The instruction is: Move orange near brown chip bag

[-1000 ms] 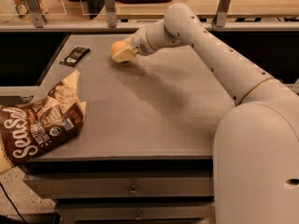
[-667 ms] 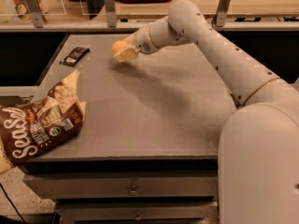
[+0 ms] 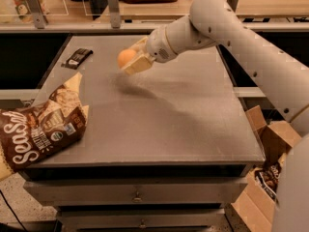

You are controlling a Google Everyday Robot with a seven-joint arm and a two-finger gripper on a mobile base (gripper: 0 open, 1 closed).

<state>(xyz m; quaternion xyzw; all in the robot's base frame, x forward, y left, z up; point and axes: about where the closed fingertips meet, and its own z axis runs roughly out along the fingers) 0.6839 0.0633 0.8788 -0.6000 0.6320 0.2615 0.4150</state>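
Observation:
The orange (image 3: 126, 58) is a small round fruit held between the cream fingers of my gripper (image 3: 131, 61), lifted a little above the grey table (image 3: 164, 115) at its back middle. The gripper is shut on it. The brown chip bag (image 3: 41, 129) with white "Sea Salt" lettering lies crinkled at the table's front left corner, hanging over the left edge. The orange is well to the right of and behind the bag, with bare tabletop between them.
A small flat black snack wrapper (image 3: 77, 57) lies at the table's back left. A counter with posts (image 3: 112, 4) runs behind the table. An open cardboard box (image 3: 268, 178) with packets stands on the floor at the right.
The gripper, holding the orange, has risen a little off the table and shifted slightly toward the front. The chip bag and wrapper have not moved.

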